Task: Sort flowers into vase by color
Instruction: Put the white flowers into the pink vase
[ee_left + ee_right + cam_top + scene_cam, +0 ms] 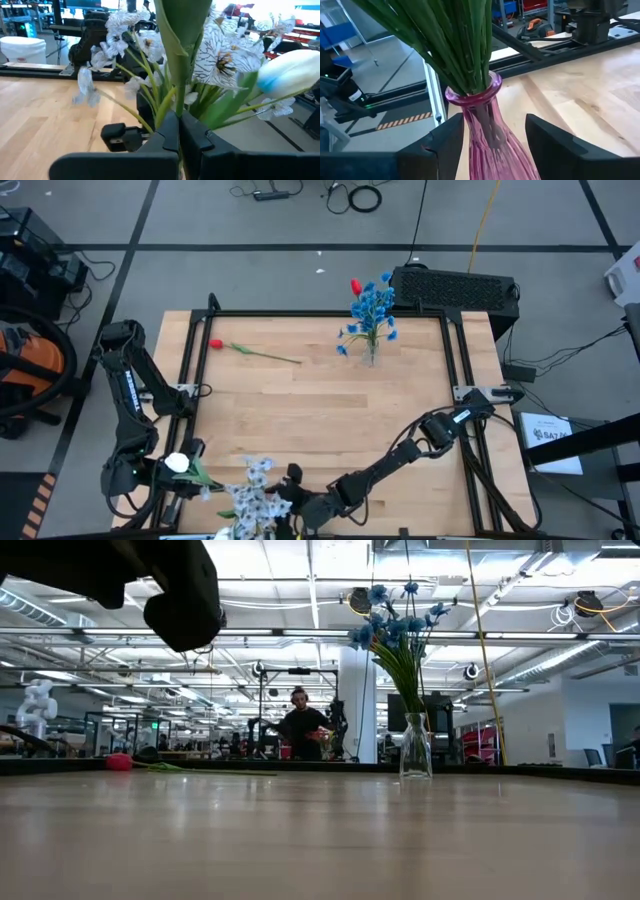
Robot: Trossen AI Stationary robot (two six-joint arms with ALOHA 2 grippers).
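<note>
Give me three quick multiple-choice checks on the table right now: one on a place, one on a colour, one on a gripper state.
1. Where does the loose red flower lie?
A. far left of the table
B. in the clear vase
C. in the right gripper

2. What colour are most blooms in the clear vase?
A. white
B. blue
C. yellow

3. What is the left gripper doing?
A. open, empty
B. shut on a white tulip stem
C. out of view

Answers: 1 A, it lies flat on the wood; 2 B, a blue cluster fills it; 3 B, its fingers pinch the green stem.
</note>
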